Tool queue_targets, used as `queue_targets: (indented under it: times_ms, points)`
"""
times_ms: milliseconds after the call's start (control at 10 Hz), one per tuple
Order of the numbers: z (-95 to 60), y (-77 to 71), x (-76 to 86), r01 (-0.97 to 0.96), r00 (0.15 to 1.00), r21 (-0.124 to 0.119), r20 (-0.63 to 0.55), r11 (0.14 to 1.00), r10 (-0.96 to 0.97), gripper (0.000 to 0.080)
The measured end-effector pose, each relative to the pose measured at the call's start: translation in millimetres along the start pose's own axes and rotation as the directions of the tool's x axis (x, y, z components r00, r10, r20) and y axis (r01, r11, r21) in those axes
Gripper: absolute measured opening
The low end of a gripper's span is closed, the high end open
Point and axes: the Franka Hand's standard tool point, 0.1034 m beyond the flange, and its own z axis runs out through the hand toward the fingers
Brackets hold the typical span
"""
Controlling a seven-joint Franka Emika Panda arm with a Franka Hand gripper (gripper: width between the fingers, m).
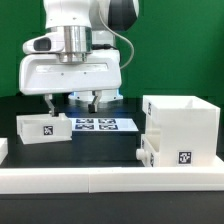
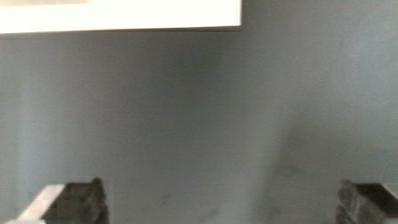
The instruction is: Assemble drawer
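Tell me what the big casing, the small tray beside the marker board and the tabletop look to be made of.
Casing: white, opaque and matte, with thick even walls; it looks like plastic.
Tray: the same matte white look, so likely plastic too; its black-and-white tag seems to be a printed sticker.
Tabletop: black and dull with no glare; coated board or cloth, cannot tell.
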Motion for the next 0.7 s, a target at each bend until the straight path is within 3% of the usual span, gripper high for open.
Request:
queue_targets:
  times_ms: [300,500,700]
  points:
    - [-4.6,3.8,-37.8,0.009,1.000,-0.010,0.025,1.000,-0.009,0.0648]
    - [-5.7,-1.0,-46.1,-0.013,0.999,-0.010,0.033,1.000,0.014,0.0648]
    - [5.4,-1.6,-66.7,-0.010,0.999,-0.011,0.042,1.000,0.010,0.0648]
